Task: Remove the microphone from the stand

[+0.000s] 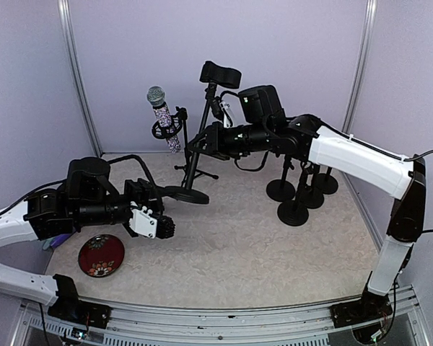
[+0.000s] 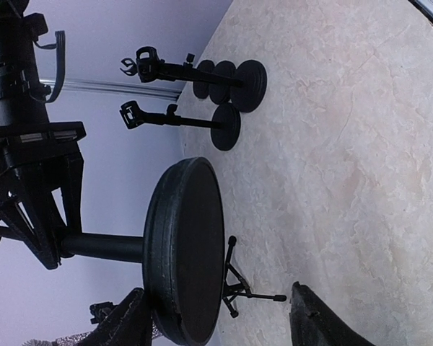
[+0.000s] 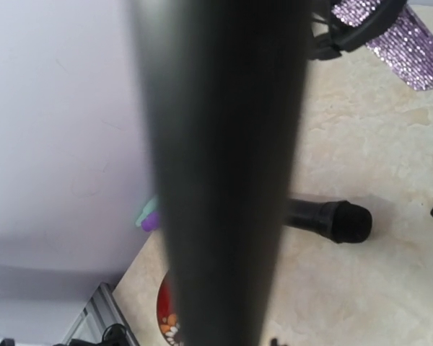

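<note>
Right gripper (image 1: 200, 139) on blurred stand pole (image 3: 224, 173), fingertips unseen.

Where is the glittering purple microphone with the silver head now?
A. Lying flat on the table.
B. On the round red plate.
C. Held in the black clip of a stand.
C: the glittering purple microphone sits tilted in the black clip, raised above the table.

Left arm (image 1: 86, 205) low, jaws parted — right arm (image 1: 353, 155) reaches leftward, jaws clamped.
</note>
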Action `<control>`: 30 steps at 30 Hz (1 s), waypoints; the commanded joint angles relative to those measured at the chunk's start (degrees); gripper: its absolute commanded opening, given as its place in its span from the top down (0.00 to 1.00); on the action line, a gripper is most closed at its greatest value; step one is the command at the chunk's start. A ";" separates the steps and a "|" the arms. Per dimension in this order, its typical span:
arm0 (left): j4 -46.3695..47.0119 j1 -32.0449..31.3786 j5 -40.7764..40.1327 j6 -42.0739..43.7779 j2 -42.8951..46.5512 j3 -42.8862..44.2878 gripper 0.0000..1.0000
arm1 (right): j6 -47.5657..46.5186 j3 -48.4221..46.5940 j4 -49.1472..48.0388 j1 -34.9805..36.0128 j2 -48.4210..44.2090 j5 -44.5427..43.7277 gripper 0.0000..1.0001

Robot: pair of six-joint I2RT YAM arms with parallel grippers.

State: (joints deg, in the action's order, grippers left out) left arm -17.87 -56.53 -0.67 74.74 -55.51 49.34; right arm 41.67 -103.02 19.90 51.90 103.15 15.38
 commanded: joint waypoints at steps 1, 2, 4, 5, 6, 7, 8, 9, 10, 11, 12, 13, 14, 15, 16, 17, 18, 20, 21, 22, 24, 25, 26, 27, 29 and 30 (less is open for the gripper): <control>3.07 -0.29 -1.79 -3.34 -1.56 0.85 0.38 | 1.02 0.34 -5.92 0.49 -2.79 1.16 1.00; 3.20 -0.25 -2.09 -3.59 -1.61 0.54 0.38 | 1.18 1.06 -6.78 0.68 -3.05 0.88 1.00; 3.68 -0.27 -2.35 -3.35 -1.54 -0.35 0.39 | 1.12 2.49 -9.19 1.27 -3.61 0.53 1.00; 4.09 -0.25 -2.42 -3.22 -1.58 -0.67 0.42 | 0.79 2.71 -9.82 1.65 -3.67 0.08 1.00; 4.25 -0.24 -2.48 -3.12 -1.76 -0.76 0.46 | 0.42 2.74 -10.05 1.97 -3.55 -0.11 1.00; 4.25 -0.24 -2.52 -3.18 -2.07 -0.66 0.50 | 0.04 2.60 -10.09 2.35 -3.23 -0.01 1.00; 4.27 -0.17 -2.51 -3.48 -2.40 -0.39 0.56 | -0.27 2.39 -9.86 2.69 -2.96 0.00 1.00; 4.26 -0.09 -2.37 -3.78 -2.73 -0.11 0.63 | -0.56 2.25 -9.69 3.00 -2.69 0.09 1.00; 3.92 0.08 -2.02 -3.96 -3.00 0.27 0.70 | -0.73 2.02 -9.78 3.19 -2.50 0.35 1.00; 3.56 0.19 -1.66 -4.02 -3.25 0.45 0.78 | -1.15 1.66 -9.86 3.33 -2.30 0.57 1.00; 3.51 0.19 -1.64 -4.28 -3.41 0.49 0.86 | -1.79 1.20 -9.83 3.70 -2.18 0.59 1.00; 3.58 0.32 -1.71 -4.54 -3.51 0.43 0.92 | -2.45 0.84 -10.11 3.99 -2.16 0.59 1.00; 3.61 0.41 -1.86 -4.73 -3.51 0.22 0.97 | -3.43 0.85 -10.59 4.41 -2.31 0.55 1.00; 3.64 0.56 -2.06 -4.63 -3.43 -0.10 1.00 | -4.04 0.97 -11.32 4.67 -2.67 0.63 1.00; 3.98 0.69 -2.32 -4.46 -3.23 -0.62 1.00 | -4.55 1.54 -12.19 4.92 -3.21 0.85 1.00; 4.53 0.76 -2.75 -3.97 -2.97 -1.22 1.00 | -4.91 2.69 -13.75 5.09 -3.75 1.76 1.00; 5.14 0.80 -3.02 -3.61 -2.84 -1.80 1.00 | -5.19 3.85 -15.47 5.08 -4.42 3.06 1.00; 7.66 0.81 -3.85 -3.32 -2.07 -3.08 1.00 | -6.00 5.89 -17.90 5.06 -5.58 5.20 1.00; 9.27 0.81 -3.99 -3.41 -1.75 -3.63 1.00 | -6.34 6.88 -19.06 5.13 -6.19 6.14 1.00; 10.48 0.81 -4.09 -3.79 -1.44 -3.98 1.00 | -6.53 8.31 -20.54 5.14 -6.81 7.14 1.00; 13.05 0.81 -4.01 -5.05 -0.85 -4.73 1.00 | -6.79 12.10 -25.09 5.08 -8.48 10.51 1.00; 13.95 0.81 -3.83 -5.60 -0.45 -5.01 1.00 | -6.97 13.90 -27.89 5.10 -9.14 12.53 1.00; 15.15 0.81 -3.49 -6.11 0.01 -5.57 1.00 | -7.26 15.11 -31.01 5.03 -9.73 15.67 1.00; 16.40 0.81 -3.21 -6.52 0.63 -6.08 1.00 | -7.90 16.21 -32.90 5.03 -10.26 17.89 1.00; 19.44 0.68 -2.37 -6.44 1.75 -7.48 1.00 | -8.89 17.59 -36.13 4.93 -11.24 22.05 1.00; 21.06 0.57 -2.21 -6.00 2.29 -8.23 1.00 | -9.11 18.19 -37.69 4.84 -11.54 24.28 1.00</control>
State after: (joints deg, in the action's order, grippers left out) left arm -7.18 -56.69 -1.78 71.85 -55.24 42.94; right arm 34.65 -85.89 -1.06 54.70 97.60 20.38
